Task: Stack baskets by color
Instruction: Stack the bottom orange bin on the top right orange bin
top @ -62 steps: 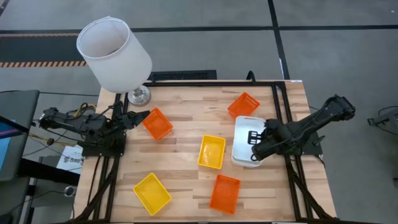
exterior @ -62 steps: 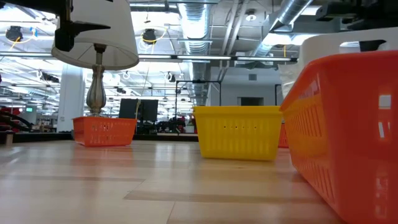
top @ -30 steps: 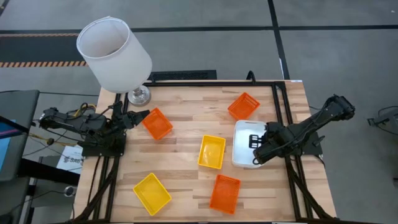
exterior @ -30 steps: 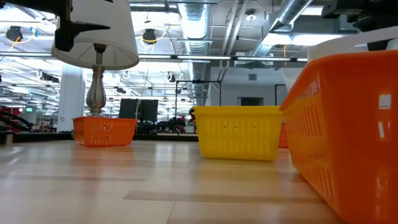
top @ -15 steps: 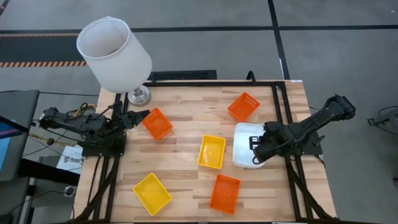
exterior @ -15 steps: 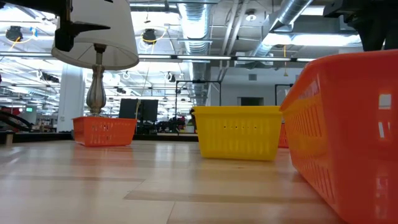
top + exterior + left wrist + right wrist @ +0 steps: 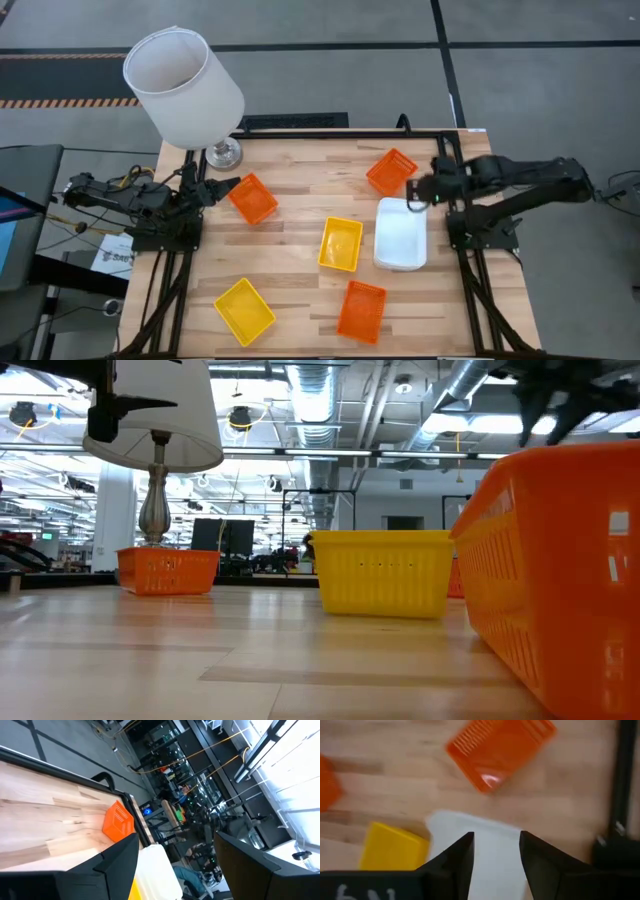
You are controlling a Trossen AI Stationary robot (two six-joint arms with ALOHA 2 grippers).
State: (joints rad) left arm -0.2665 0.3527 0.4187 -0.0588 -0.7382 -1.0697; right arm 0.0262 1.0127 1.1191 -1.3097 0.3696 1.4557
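Observation:
A white basket lies flat on the table's right side; in the right wrist view the white basket is seen below the fingers. My right gripper hangs open above its far end, touching nothing. Orange baskets sit at the far right, far left and near edge. Yellow baskets rest mid-table and near left. My left gripper waits open at the left edge, beside the far left orange basket.
A lamp with a large white shade stands on its metal foot at the far left corner. A black frame rail runs along the right edge. Bare wood lies between the baskets.
My right gripper has let go of the white basket, risen out of it and swung toward the table's far edge. The white basket has sunk from the low view and now lies flat on the table.

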